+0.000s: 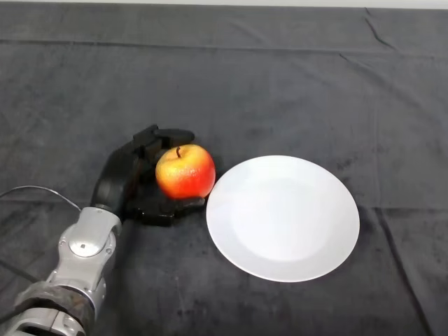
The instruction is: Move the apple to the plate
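Note:
A red and yellow apple [185, 171] stands stem up on the dark cloth, just left of a white round plate [283, 216] and almost touching its rim. My left hand [128, 176] reaches in from the lower left and cups the apple. The fingers [168, 135] curl round its far side and the thumb [168, 207] wraps under its near side. The apple's left side is in front of the hand. Nothing lies on the plate.
The table is covered by a dark wrinkled cloth [280, 84] that stretches to the far edge at the top. My silver-grey forearm [82, 255] lies over the lower left corner.

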